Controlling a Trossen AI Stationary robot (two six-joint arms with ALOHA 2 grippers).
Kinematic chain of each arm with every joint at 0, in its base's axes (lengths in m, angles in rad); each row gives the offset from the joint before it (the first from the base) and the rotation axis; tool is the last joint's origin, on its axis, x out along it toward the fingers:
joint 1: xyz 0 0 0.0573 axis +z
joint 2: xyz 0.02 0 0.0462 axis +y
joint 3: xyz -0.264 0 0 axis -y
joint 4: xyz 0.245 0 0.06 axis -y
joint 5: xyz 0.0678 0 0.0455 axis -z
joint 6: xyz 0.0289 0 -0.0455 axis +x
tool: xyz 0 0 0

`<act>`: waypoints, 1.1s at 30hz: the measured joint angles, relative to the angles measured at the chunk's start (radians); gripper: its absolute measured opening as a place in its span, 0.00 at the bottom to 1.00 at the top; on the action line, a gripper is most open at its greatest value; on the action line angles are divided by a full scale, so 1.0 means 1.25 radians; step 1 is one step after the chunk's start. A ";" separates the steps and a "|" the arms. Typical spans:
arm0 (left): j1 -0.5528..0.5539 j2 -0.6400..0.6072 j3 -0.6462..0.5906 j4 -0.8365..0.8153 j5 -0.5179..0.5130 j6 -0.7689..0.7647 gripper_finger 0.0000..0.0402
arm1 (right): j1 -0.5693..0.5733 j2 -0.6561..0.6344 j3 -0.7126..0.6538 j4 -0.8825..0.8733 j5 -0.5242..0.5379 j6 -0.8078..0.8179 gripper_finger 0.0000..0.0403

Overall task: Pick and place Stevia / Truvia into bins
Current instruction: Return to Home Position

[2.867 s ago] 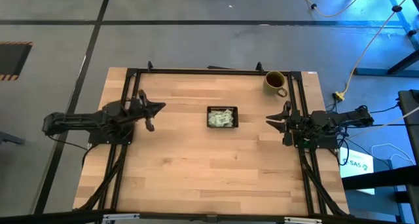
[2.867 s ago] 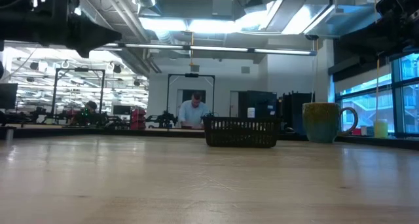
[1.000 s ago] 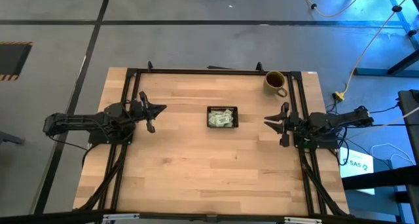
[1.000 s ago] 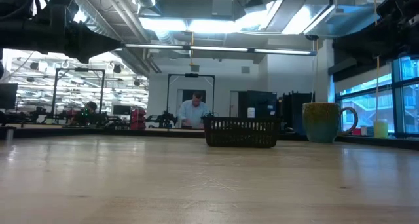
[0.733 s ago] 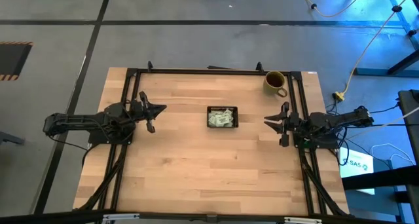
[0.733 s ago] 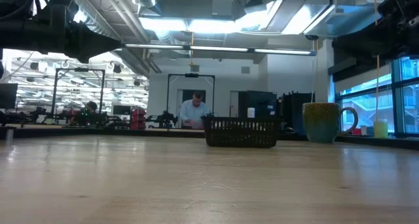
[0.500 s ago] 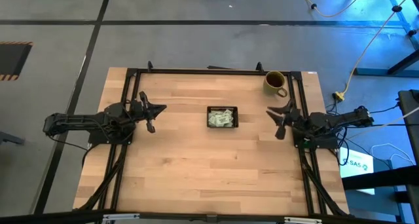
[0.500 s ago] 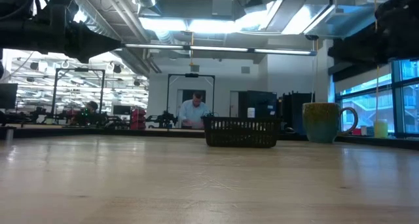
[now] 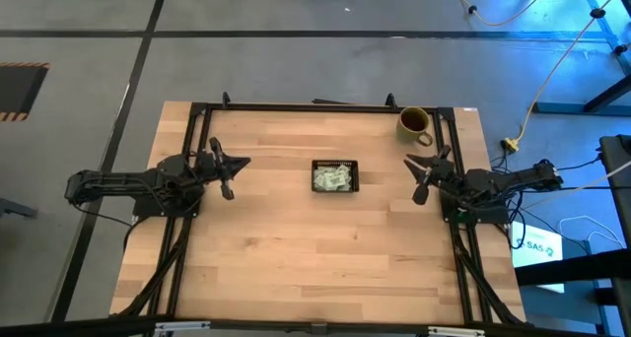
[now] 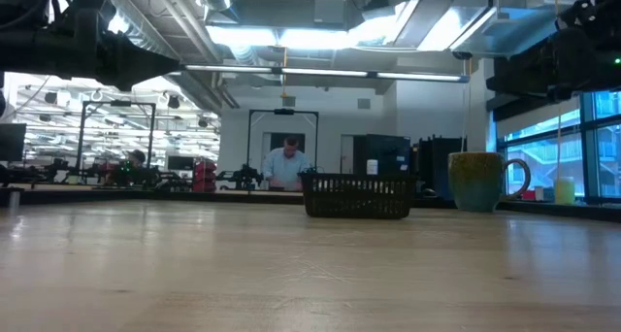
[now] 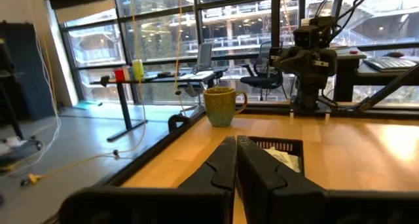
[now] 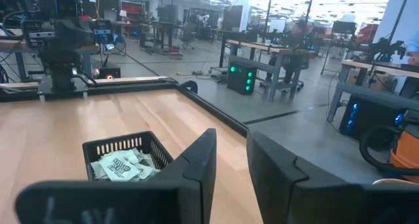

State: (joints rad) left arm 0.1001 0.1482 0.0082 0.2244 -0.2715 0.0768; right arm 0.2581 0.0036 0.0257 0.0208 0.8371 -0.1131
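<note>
The black bin (image 9: 335, 175) stands on the middle of the wooden table, and pale green and white Stevia / Truvia packets (image 9: 333, 180) lie heaped inside it. The right wrist view looks into the bin (image 12: 124, 155) at the packets (image 12: 121, 166). At the table's left side my left gripper (image 9: 244, 163) hangs above the wood, shut and empty, pointing level toward the bin (image 11: 278, 149). My right gripper (image 9: 409, 161) is at the right side, open with nothing between its fingers (image 12: 230, 152), and points slantwise toward the far edge.
An olive-yellow mug (image 9: 414, 124) stands at the far right corner, close to my right gripper. Black frame rails (image 9: 296, 106) run along the table's far and side edges. Bare wood stretches from the bin to the near edge. A person (image 10: 286, 165) sits far behind the table.
My right gripper has swung its fingers away from the bin, toward the table's far edge and the mug, while the arm stays where it was. Its fingers keep the same gap.
</note>
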 joint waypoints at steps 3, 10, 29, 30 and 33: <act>0.000 0.000 0.000 0.002 -0.014 0.013 0.03 | 0.000 0.000 0.000 0.000 0.000 0.003 0.22; 0.000 0.000 0.000 -0.012 -0.069 0.013 0.02 | 0.000 0.000 0.000 0.000 0.000 0.002 0.22; 0.000 0.000 0.000 -0.012 -0.069 0.013 0.02 | 0.000 0.000 0.000 0.000 0.000 0.000 0.22; 0.000 0.000 0.000 -0.012 -0.069 0.013 0.02 | 0.000 0.000 0.000 0.001 0.000 0.000 0.22; 0.000 0.000 0.000 -0.012 -0.069 0.013 0.03 | 0.000 0.000 0.000 0.001 0.000 0.000 0.22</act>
State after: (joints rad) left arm 0.1001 0.1482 0.0082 0.2092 -0.3576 0.0925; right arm 0.2581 0.0036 0.0257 0.0216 0.8371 -0.1135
